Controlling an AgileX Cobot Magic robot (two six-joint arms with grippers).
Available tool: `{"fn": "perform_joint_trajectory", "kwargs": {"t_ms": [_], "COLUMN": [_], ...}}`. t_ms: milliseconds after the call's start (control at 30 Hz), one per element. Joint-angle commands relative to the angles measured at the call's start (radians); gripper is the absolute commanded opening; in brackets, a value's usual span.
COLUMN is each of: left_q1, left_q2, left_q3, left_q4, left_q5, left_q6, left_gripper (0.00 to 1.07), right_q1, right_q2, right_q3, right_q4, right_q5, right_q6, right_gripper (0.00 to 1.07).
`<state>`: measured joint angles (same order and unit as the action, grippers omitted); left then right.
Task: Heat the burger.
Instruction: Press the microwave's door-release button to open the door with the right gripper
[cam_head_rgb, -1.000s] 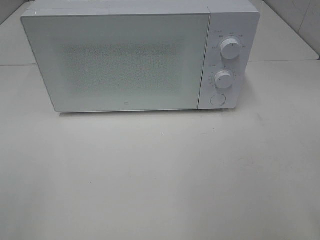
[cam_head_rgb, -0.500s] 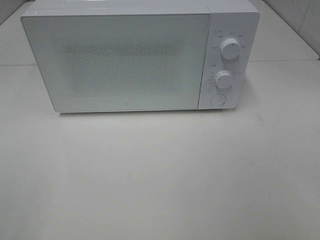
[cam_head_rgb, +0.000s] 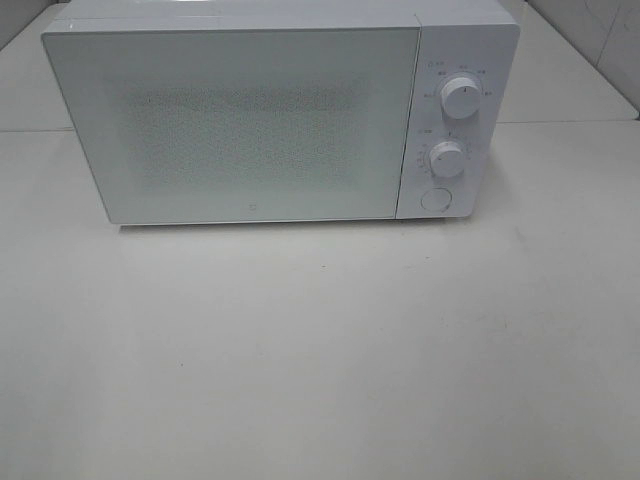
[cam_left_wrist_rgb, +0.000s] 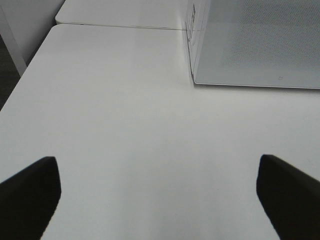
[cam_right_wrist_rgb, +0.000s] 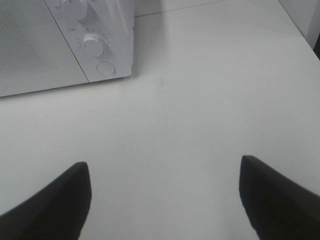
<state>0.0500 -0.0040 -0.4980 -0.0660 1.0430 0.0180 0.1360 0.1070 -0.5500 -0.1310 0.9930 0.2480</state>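
The left gripper's (cam_left_wrist_rgb: 157, 165) two dark fingers (cam_left_wrist_rgb: 30, 195) stand spread wide apart, with only bare table (cam_left_wrist_rgb: 125, 125) between them. The right gripper's (cam_right_wrist_rgb: 164, 165) fingers (cam_right_wrist_rgb: 285, 200) are also spread, a little less widely, and hold nothing; they too hang over bare tabletop.

Beyond the left fingers, the left wrist view takes in the microwave's (cam_left_wrist_rgb: 255, 45) near lower corner, part of its side wall and the speckled door. It also shows a seam where a second tabletop (cam_left_wrist_rgb: 120, 12) butts against the first.

Beyond the right fingers, the right wrist view shows the other end of the microwave: the lower knob (cam_right_wrist_rgb: 93, 44), the round button (cam_right_wrist_rgb: 105, 68) under it, and the edge of the upper knob (cam_right_wrist_rgb: 75, 5).

Only the high view shows the whole front at once. The door (cam_head_rgb: 240, 120) is closed, both knobs sit one above the other on the panel to its right, and the button is below them. Neither arm appears in that view.

The burger shows in no view. The door's frosted mesh gives no look inside, so I cannot tell whether it is in there.
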Motion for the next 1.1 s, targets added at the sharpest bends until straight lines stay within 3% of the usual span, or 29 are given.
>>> {"fn": "perform_joint_trajectory", "kwargs": {"t_ms": [33, 400, 1100], "left_q1": [-0.001, -0.001, -0.001], "left_q2": [-0.027, -0.027, -0.023], "left_q3": [0.001, 0.001, 0.001], "left_q4": [-0.005, -0.005, -0.005], "left_q5": [-0.006, -0.006, -0.006], "left_q6": [0.0, 0.0, 0.0], "left_gripper": [1.01, 1.01, 1.01], "right_q1": [-0.015, -0.099, -0.099], "right_q2": [-0.023, -0.14, -0.106], "right_q3": [0.011, 0.047, 0.016], "right_q4": [0.01, -0.002, -0.006], "right_q5": [-0.011, 0.012, -0.076], "right_q6": [-0.012, -0.026, -0.055], "right_gripper": [0.76, 0.76, 0.76]}}
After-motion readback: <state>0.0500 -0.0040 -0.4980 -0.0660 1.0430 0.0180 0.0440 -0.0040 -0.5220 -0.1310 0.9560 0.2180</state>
